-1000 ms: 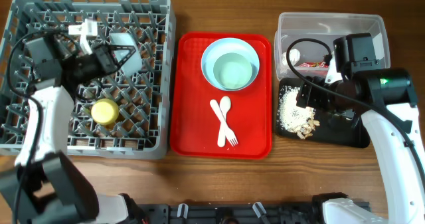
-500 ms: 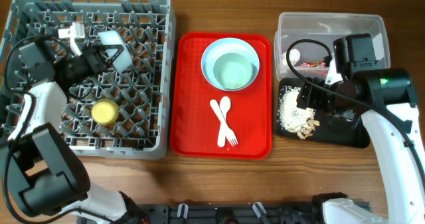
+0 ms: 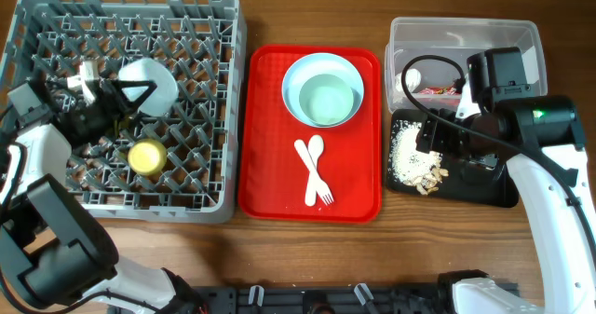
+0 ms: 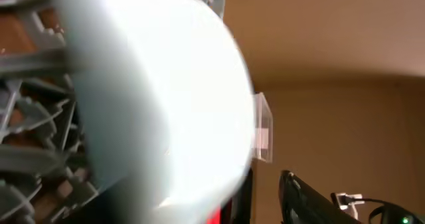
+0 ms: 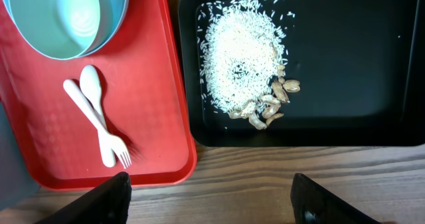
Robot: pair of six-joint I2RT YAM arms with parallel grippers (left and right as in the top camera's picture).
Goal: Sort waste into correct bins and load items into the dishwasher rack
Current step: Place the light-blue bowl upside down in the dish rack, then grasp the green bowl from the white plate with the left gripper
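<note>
**Q:** Wooden table (image 3: 307,258), overhead view. How is everything placed relative to the red serving tray (image 3: 270,179)?

**A:** On the tray, far end: the round plate (image 3: 296,72) with a teal bowl (image 3: 326,100) seated in it. Nearer the tray's front edge lie the white spoon (image 3: 316,146) and fork (image 3: 322,191), crossed. Just left of the tray is the grey dishwasher rack (image 3: 200,156), with the yellow cup (image 3: 147,156) among its pegs. Farther left of the tray than the cup, the left gripper (image 3: 140,98) is opening beside the second bowl (image 3: 154,83), above the pegs. Right of the tray, far end: the clear tub (image 3: 531,34), holding the red wrapper (image 3: 438,91) and white scrap (image 3: 413,76). Right of the tray, front end: the black tray (image 3: 484,188), with the food scraps (image 3: 410,156) at the end closest to the serving tray. The right arm (image 3: 526,118) lies over the black tray and its gripper's fingers show over the food scraps.

**Q:** Left wrist view?

**A:** The second bowl fills most of the frame as a pale blur. Rack pegs show at left, and a red sliver of the serving tray shows below the bowl. A dark finger is visible at the bottom, right of the bowl.

**Q:** Right wrist view?

**A:** The right gripper (image 5: 211,201) hangs over the black tray. Its fingers (image 5: 109,199) are spread wide with nothing between them. The black tray sits just right of the serving tray. The scraps are a white, rice-like heap with beige pieces at its front edge.
</note>
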